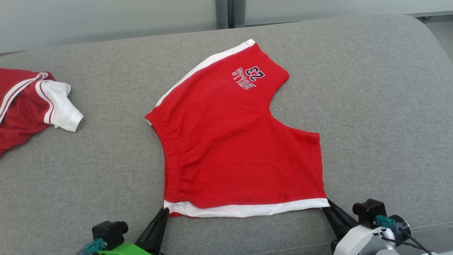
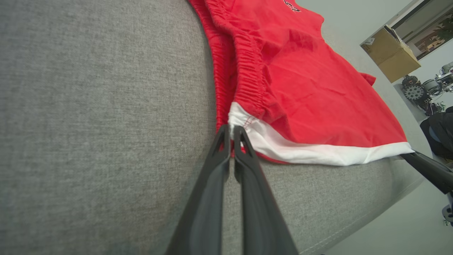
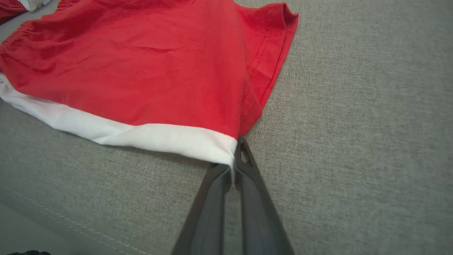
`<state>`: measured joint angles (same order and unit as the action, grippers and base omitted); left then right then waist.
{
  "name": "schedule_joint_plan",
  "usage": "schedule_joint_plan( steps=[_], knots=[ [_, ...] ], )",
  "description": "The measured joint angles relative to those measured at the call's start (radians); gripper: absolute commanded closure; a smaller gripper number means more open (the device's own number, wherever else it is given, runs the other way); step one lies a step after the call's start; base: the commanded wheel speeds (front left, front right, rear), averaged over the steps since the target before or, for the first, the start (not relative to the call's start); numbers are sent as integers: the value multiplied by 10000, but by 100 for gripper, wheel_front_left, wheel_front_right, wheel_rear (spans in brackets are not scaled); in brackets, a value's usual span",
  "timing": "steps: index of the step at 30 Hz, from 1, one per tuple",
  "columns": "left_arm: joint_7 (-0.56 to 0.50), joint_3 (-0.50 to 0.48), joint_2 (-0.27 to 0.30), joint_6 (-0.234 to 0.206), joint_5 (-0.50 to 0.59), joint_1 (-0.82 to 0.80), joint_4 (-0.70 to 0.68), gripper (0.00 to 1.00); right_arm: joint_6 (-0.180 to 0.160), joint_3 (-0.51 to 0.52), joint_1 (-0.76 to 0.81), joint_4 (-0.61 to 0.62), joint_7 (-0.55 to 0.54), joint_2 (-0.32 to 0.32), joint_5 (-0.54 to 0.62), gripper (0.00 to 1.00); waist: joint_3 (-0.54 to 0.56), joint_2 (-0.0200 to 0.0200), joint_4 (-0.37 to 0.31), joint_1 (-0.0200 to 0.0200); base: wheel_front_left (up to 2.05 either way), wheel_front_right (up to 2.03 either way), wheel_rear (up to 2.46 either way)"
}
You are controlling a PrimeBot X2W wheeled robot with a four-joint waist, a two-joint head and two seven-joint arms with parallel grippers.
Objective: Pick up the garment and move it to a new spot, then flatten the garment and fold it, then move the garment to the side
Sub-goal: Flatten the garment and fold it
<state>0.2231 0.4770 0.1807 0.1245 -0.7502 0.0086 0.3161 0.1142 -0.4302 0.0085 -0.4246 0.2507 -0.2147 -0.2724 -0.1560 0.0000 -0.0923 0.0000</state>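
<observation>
Dark jaws of the left gripper (image 2: 231, 129) clamp the waistband corner, and those of the right gripper (image 3: 236, 156) the hem corner, of the red fabric shorts with white side stripes (image 1: 233, 141), spread flat on a grey upholstered cushion (image 1: 371, 106).

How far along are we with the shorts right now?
Done: the red shorts lie spread flat on the grey cushion. In hand: the left end effector and right end effector each pinch a corner of the near white-trimmed edge. Remaining: no fold shows yet; then the move aside.
</observation>
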Motion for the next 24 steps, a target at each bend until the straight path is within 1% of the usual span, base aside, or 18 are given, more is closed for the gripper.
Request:
schedule_joint_plan(
  steps=[2, 3, 4, 5, 6, 7, 8, 12, 16, 19, 24],
  knots=[
    [-36, 90, 0, 0, -59, -4, 17, 100, 0, -42, -18, -77, 12, 48, 2, 67, 33, 0, -13, 0, 0, 0, 0],
    [-36, 96, 0, 0, -130, -5, 35, 98, 2, -90, -34, -134, 12, 81, 12, 56, 55, 0, -26, 0, 0, 0, 0],
    [-71, 107, 4, 0, -176, -7, 36, 82, 2, -127, -35, -188, 12, 109, 13, 16, 76, 0, -39, 0, 0, 0, 0],
    [-81, 115, 4, 0, -226, -7, 36, 58, 17, -165, -34, -244, 13, 134, 15, 0, 93, 0, -49, 0, 0, 0, 0],
    [-81, 105, 6, 0, -282, -7, 36, 49, 33, -182, -32, -301, 12, 144, 19, 0, 108, 0, -58, 0, 0, 0, 0],
    [-77, 69, 15, 0, -328, -7, 44, 4, 44, -184, -31, -345, 12, 148, 19, 0, 122, 0, -66, 0, 0, 0, 0],
    [-75, 23, 35, 0, -395, -7, 46, 0, 84, -184, -21, -384, 12, 142, 19, 0, 136, 0, -73, 0, 0, 0, 0],
    [-56, -257, 320, 0, -447, -5, 8, 0, 88, -111, 7, -428, 12, 48, 23, 0, 197, 0, -107, 0, 0, 0, 0],
    [-19, -412, 583, 0, -443, 2, -125, 0, 88, 67, 9, -385, 12, -253, 125, 0, 277, 0, -134, 0, 0, 0, 0],
    [-6, -520, 685, 0, -405, 7, -385, 0, 88, 209, 8, -234, 12, -462, 274, 0, 385, 0, -154, 0, 0, 0, 0],
    [94, -765, 683, 0, -339, -15, -1043, 0, 69, 568, -11, 293, 12, -765, 364, 0, 495, 0, -180, 0, 0, 0, 0]
  ],
)
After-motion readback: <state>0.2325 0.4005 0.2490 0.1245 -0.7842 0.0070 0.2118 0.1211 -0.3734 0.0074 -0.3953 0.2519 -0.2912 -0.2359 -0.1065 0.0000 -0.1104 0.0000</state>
